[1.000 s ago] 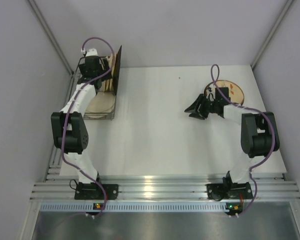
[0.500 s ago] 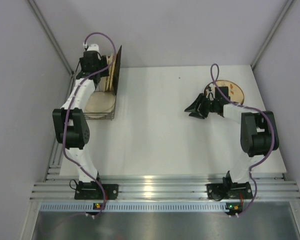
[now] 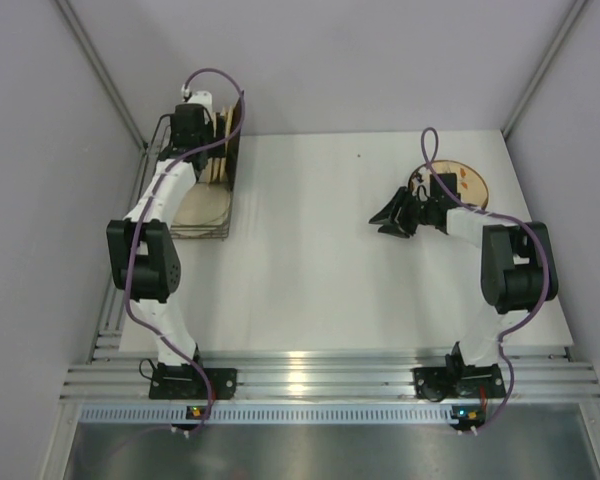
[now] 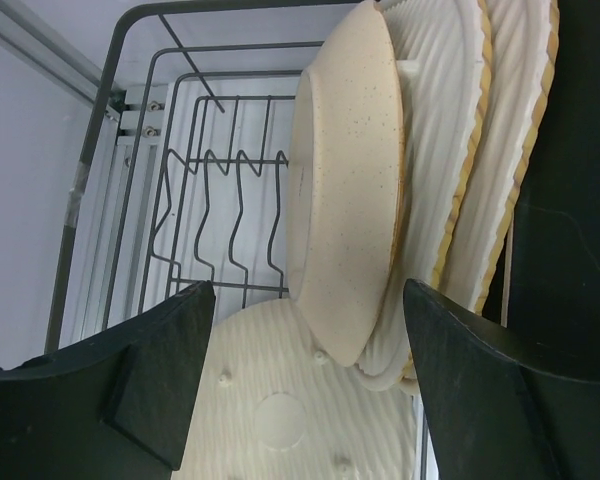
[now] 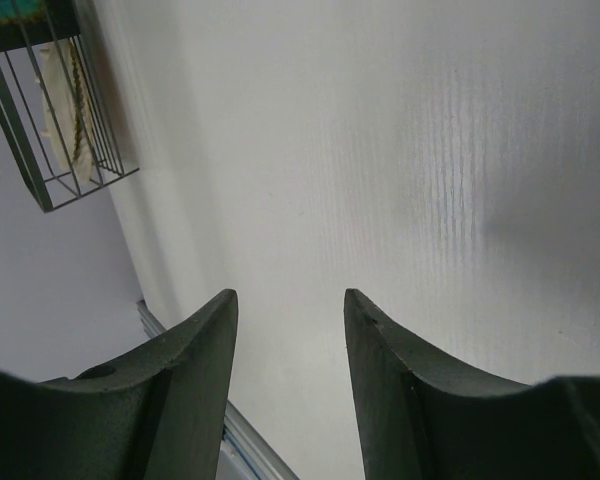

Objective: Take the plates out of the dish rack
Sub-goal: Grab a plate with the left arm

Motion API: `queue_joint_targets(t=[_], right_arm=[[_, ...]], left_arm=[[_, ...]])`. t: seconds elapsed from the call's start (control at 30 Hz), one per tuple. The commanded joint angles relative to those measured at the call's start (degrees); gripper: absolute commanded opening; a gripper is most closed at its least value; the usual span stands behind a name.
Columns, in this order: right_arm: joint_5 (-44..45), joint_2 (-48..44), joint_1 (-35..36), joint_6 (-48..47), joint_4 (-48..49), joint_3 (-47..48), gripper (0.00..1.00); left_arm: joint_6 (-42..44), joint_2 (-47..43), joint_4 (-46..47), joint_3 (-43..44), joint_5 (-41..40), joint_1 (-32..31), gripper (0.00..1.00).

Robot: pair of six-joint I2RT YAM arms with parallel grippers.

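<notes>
The dish rack [image 3: 198,237] is located at the upper left of the overhead view, against the left wall. The left gripper [image 4: 308,290] is positioned over its far end. In the left wrist view its jaws are spread wide and nothing is gripped. A speckled cream plate [image 4: 345,180] stands on edge between them, with clearance visible on the left side. On the right side, contact cannot be ruled out from this angle.

Just right of that plate stand the ribbed plates [image 4: 440,150], and a dark plate [image 4: 570,220] stands at the right edge. A flat ribbed plate [image 4: 280,420] lies on the rack floor at the bottom of the frame.

The speckled plate is judged to be glazed ceramic: stiff, smooth, fairly heavy and liable to chip. It should be gripped across its thickness at the exposed rim and drawn straight out of the prongs. A firm hold is advised, because the glaze may slip.

The right gripper [image 5: 290,295] hangs over the bare table [image 5: 380,150], with its jaws parted and nothing held. A round patterned plate [image 3: 472,182] lies on the table at the upper right.
</notes>
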Motion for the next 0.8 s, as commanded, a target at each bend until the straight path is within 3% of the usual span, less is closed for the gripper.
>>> queue_joint_targets(t=[0.0, 0.23, 0.37, 0.47, 0.57, 0.6, 0.77], right_arm=[[-0.26, 0.77, 0.30, -1.08, 0.36, 2.76, 0.47], [-0.35, 1.12, 0.39, -1.17, 0.45, 2.58, 0.47], [-0.35, 1.12, 0.39, -1.17, 0.45, 2.58, 0.47], [-0.35, 1.12, 0.39, -1.17, 0.54, 2.67, 0.47], [-0.35, 1.03, 0.39, -1.17, 0.36, 2.85, 0.46], [-0.35, 1.12, 0.30, -1.17, 0.27, 2.85, 0.46], [-0.35, 1.21, 0.39, -1.25, 0.27, 2.93, 0.46]], left_arm=[[1.94, -0.71, -1.39, 0.98, 2.08, -1.00, 0.82], [3.52, 4.21, -3.16, 3.97, -5.48, -1.26, 0.80], [3.61, 5.10, -2.81, 4.50, -7.15, -1.44, 0.63], [3.87, 5.62, -2.37, 4.59, -8.38, -1.88, 0.57], [3.79, 5.89, -2.19, 4.68, -9.35, -2.58, 0.40], [4.05, 5.80, -2.10, 4.68, -9.87, -2.84, 0.30], [5.45, 5.80, -1.66, 4.59, -14.88, -4.95, 0.11]])
